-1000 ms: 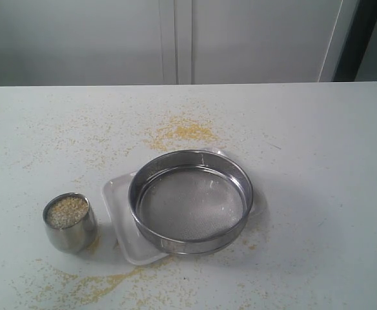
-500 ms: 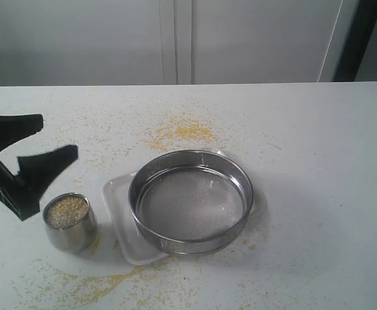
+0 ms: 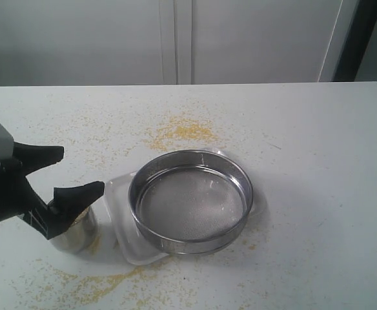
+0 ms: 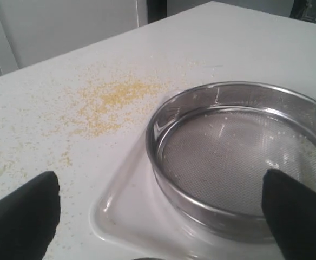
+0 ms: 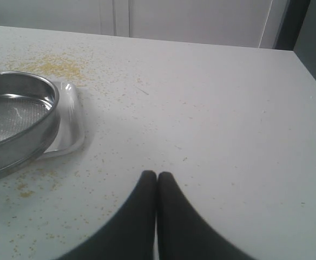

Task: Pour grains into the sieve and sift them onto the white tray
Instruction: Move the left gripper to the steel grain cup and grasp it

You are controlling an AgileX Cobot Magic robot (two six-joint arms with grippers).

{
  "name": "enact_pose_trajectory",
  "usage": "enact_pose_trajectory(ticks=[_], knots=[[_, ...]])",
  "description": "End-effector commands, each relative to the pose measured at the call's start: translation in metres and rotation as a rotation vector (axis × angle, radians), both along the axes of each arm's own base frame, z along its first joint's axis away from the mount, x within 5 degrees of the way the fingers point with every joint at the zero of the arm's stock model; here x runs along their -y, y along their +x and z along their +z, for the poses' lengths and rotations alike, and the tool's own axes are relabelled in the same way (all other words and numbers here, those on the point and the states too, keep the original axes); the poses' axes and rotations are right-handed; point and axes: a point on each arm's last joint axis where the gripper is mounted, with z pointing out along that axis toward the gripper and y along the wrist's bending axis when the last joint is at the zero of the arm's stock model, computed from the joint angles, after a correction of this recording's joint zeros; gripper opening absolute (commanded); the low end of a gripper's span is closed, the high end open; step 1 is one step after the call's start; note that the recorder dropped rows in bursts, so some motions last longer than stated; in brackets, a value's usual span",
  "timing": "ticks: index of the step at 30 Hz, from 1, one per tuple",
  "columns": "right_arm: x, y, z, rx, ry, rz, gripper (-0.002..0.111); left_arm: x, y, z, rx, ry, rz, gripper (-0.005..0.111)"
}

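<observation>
At the far left the left claw (image 3: 75, 171) hangs over the surface (image 3: 317, 161). Its two matte black, wedge-shaped fingers are spread wide and hold nothing. In the exterior view the nearer finger crosses the mouth of a small rounded steel cup (image 3: 79, 237), hiding what is inside; whether it touches the rim cannot be told. The cup is polished and stands upright just beside the white tray (image 3: 118, 206).

The tray is smooth, glossy plastic, rectangular with rounded corners and a low raised lip. It lies flat, and most of it is covered by the sieve (image 3: 188, 246), which sits on it and overhangs its near long edge. The sieve is a wide, shallow ring of shiny steel with a fine grey mesh floor. The left wrist view shows only a few pale specks on that mesh.

The grains (image 3: 183, 132) that show lie loose on the surface. A dense yellow-orange, mealy patch sits beyond the sieve, and a second streak lies on the near side by the cup, with thin speckling all around. The surface itself is flat, matte and off-white.

On the right, the right claw (image 5: 157, 176) appears only in its own wrist view. Its tapered black fingers are pressed together with nothing between them, and it is held above bare, lightly dusted surface well apart from the sieve and the tray's corner.
</observation>
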Motion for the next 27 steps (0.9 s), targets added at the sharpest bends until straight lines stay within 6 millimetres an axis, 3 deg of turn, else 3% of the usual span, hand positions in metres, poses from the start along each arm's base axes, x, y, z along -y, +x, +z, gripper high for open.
enact_pose_trajectory(ticks=[1,27], knots=[[0.001,0.0,-0.001,0.008,-0.004,-0.008,0.0,-0.001,0.007,-0.013,-0.025,0.025,0.024,0.105],[0.001,0.0,-0.001,0.008,-0.004,-0.008,0.0,0.0,0.017,-0.065,-0.156,0.077,0.019,0.105]])
